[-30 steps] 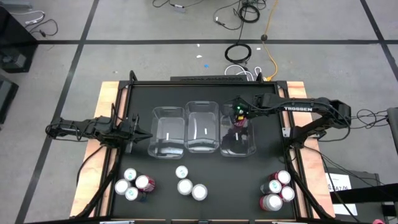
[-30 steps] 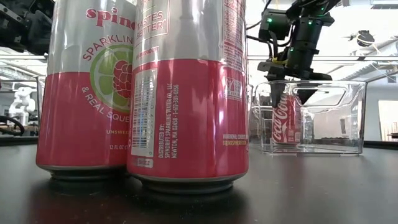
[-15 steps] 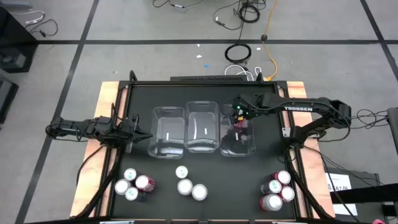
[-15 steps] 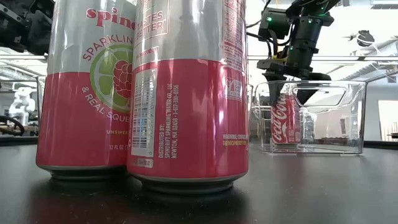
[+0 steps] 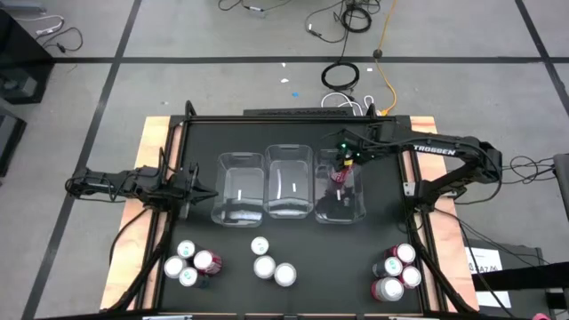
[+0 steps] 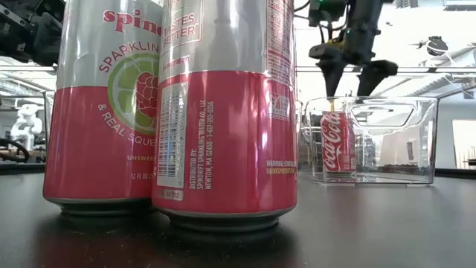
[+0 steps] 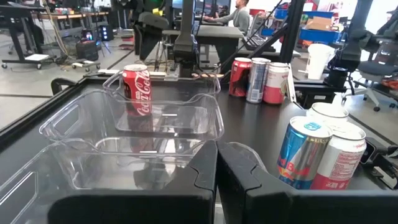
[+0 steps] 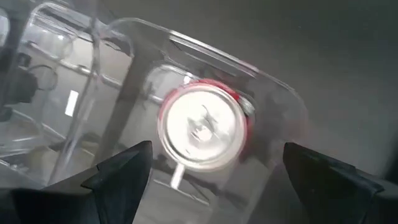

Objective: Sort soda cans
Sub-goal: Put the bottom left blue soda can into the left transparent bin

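Observation:
A red Coca-Cola can stands upright on its base in the right clear bin; it also shows in the right wrist view and the left wrist view. My right gripper hangs open just above that bin, straight over the can, touching nothing. My left gripper waits shut and empty at the table's left, beside the left bin. More cans stand in three groups at the front: left, centre and right.
The middle bin stands between the other two. Two pink-and-silver cans stand close before the low camera and hide much of the table. Bare black table lies between the bins and the can groups. A person sits in the room beyond.
My right gripper has let go of the Coca-Cola can and risen straight up out of the right bin, its fingers now spread wider above the rim. The can stays upright on the bin's floor.

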Tool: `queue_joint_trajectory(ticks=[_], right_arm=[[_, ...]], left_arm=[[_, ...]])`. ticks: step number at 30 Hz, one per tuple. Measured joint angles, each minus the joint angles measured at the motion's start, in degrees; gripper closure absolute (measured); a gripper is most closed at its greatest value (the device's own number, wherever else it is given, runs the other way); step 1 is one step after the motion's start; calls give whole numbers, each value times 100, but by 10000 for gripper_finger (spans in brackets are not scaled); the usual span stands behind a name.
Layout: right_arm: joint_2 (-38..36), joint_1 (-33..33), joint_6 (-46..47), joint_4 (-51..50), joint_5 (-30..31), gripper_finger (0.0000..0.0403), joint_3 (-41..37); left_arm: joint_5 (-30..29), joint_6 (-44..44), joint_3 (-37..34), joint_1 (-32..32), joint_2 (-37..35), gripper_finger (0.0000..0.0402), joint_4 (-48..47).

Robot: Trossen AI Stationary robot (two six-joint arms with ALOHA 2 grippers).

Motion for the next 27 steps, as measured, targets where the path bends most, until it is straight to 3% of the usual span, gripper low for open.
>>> queue_joint_trajectory(ticks=[6, 17, 27], right_arm=[[-52, 637, 949, -983, 6, 49, 470], [-313, 2620, 3357, -994, 499, 49, 493], [-313, 3531, 4253, -1027, 810, 49, 491]], left_arm=[[0, 0, 0, -1, 0, 391, 0], [0, 0, 0, 0, 0, 391, -1], [0, 0, 0, -1, 0, 391, -1]])
